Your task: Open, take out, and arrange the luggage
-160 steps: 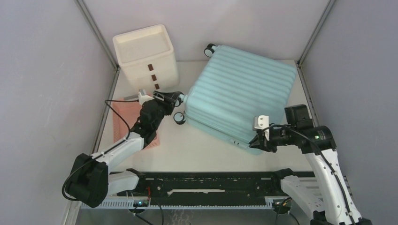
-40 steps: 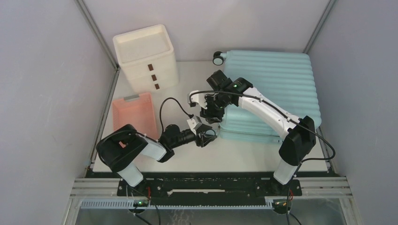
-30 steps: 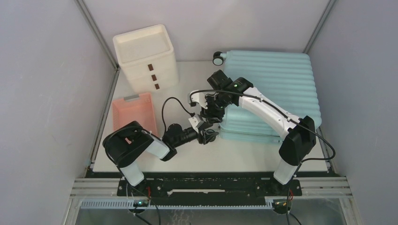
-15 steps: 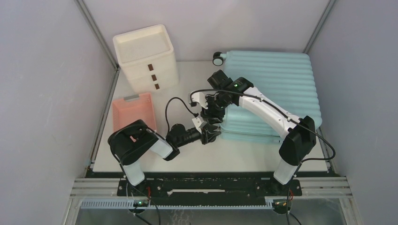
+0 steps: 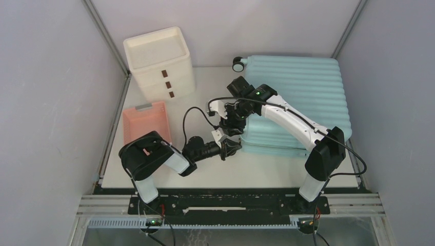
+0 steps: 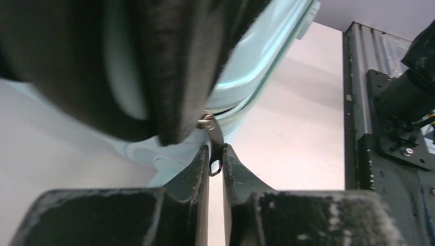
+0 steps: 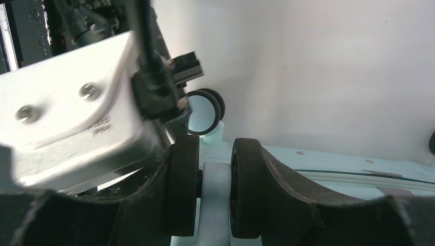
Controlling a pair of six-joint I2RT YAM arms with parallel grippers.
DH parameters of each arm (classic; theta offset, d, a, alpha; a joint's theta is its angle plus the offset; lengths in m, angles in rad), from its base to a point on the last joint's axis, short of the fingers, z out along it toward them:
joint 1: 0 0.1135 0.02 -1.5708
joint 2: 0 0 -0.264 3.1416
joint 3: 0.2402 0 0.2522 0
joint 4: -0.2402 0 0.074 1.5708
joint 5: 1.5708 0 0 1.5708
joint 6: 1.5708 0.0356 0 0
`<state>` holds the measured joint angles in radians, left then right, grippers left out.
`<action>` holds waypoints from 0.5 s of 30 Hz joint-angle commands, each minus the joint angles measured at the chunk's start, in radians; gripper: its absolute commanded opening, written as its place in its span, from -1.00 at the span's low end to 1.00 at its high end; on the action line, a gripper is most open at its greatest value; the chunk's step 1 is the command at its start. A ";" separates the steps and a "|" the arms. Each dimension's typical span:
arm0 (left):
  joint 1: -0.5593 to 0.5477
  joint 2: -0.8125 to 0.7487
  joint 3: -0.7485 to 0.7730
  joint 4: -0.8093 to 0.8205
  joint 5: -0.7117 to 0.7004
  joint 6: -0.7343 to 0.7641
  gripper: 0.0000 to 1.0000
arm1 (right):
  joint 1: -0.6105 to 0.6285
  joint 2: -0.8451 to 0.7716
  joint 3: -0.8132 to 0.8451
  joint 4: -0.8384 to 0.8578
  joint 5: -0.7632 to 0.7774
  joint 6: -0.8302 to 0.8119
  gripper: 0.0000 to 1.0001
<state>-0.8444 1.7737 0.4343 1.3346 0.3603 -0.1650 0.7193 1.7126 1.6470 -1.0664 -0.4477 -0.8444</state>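
The pale blue ribbed luggage (image 5: 302, 97) lies flat at the back right of the table. My left gripper (image 5: 232, 146) is low at its front-left corner. In the left wrist view the gripper (image 6: 216, 154) is shut on the small metal zipper pull (image 6: 214, 137) that hangs from the suitcase's seam (image 6: 267, 77). My right gripper (image 5: 232, 124) reaches over just above it. In the right wrist view it (image 7: 214, 205) is shut on a pale part of the luggage, with a black double wheel (image 7: 246, 189) beyond it. A second wheel (image 7: 205, 110) shows behind.
A white three-drawer box (image 5: 159, 61) stands at the back left, with a pink basket (image 5: 147, 123) in front of it. The black base rail (image 6: 390, 102) runs along the table's near edge. The two grippers are very close together at the suitcase corner.
My left gripper has slid right across the table to the suitcase's front-left corner and closed on the zipper pull. The right arm and the suitcase have stayed put over the last second.
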 commanded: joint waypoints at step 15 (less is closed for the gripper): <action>0.056 -0.010 0.029 0.078 0.022 -0.202 -1.00 | 0.002 -0.075 0.037 -0.001 -0.078 0.004 -0.96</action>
<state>-0.8440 1.7733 0.4343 1.3346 0.3870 -0.2481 0.7193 1.7126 1.6482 -1.0664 -0.4477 -0.8440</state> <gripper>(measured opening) 0.056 0.575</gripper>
